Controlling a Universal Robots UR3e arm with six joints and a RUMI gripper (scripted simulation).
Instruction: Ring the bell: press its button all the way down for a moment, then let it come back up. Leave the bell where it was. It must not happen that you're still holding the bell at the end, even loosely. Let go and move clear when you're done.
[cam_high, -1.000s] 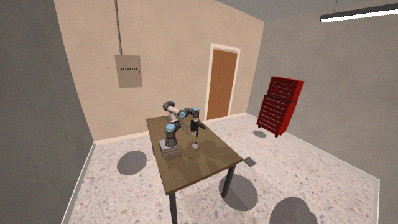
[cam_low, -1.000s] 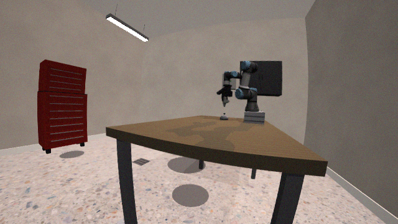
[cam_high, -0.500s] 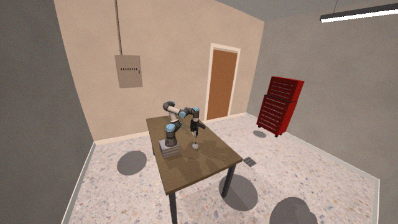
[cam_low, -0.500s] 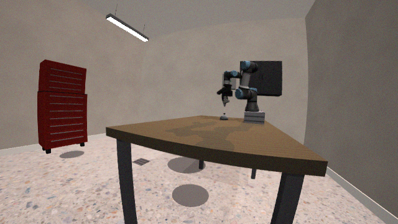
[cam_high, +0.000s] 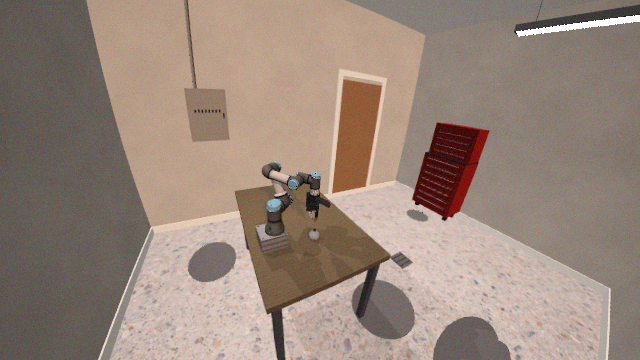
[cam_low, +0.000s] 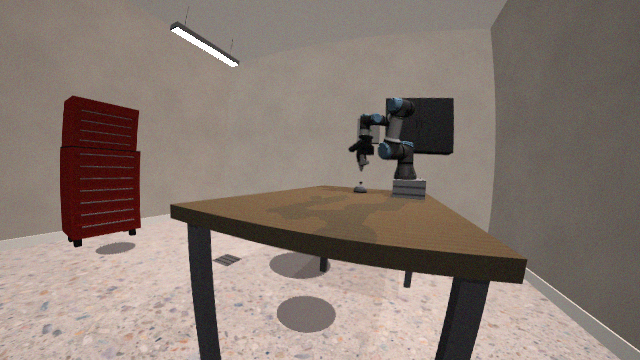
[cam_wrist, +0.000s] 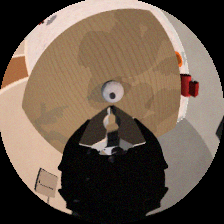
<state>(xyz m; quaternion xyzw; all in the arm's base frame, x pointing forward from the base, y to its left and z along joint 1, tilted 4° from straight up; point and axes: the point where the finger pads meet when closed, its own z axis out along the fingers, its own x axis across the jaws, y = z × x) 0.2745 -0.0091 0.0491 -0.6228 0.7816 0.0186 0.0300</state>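
Observation:
A small silver bell (cam_high: 313, 234) with a dark button on top stands on the brown table, near the arm's base. It also shows in the exterior view (cam_low: 359, 188) and in the wrist view (cam_wrist: 112, 91). My gripper (cam_high: 313, 216) hangs straight above the bell with a clear gap between the fingertips and the button. In the exterior view my gripper (cam_low: 361, 168) points down, well above the bell. In the wrist view the fingertips are pressed together and hold nothing.
The arm's base (cam_high: 273, 237) stands on a grey block beside the bell. A red tool cabinet (cam_high: 450, 169) stands by the far wall, and a door (cam_high: 356, 135) is behind the table.

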